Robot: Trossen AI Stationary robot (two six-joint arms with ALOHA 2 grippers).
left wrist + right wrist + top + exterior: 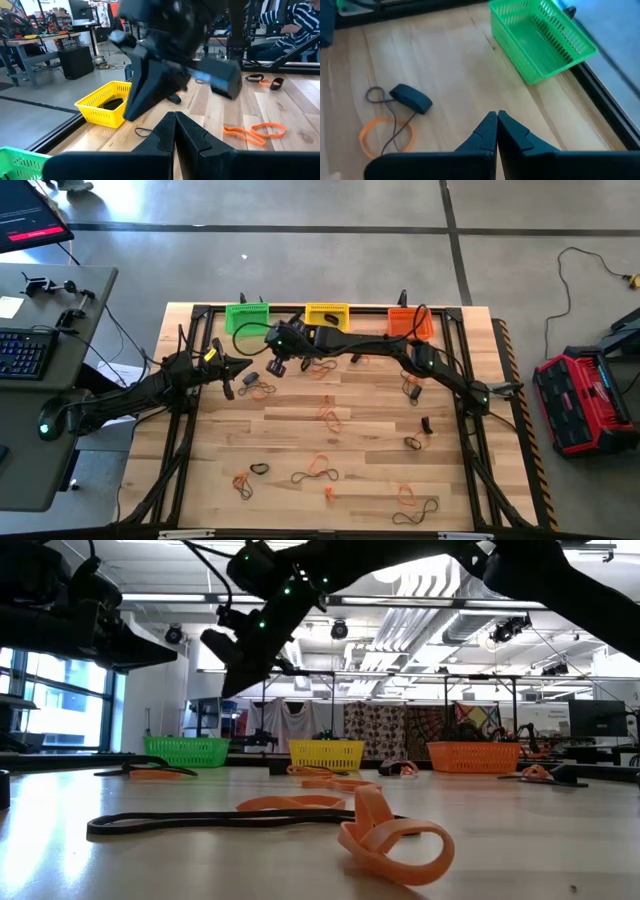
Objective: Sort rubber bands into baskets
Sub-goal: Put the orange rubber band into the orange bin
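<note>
Several orange and dark rubber bands lie loose on the wooden table, such as an orange band and a dark band. Near the low camera lie an orange band and a black band. The green basket, yellow basket and orange basket stand in a row along the far edge. A dark band lies in the yellow basket. My right gripper is shut, above the table near the green basket. My left gripper is shut, at the left, pointing toward the right arm.
A dark lump lies on the table beside a thin dark band and an orange band, just before my right gripper. A black frame runs along the table's edges. A person sits beyond the table.
</note>
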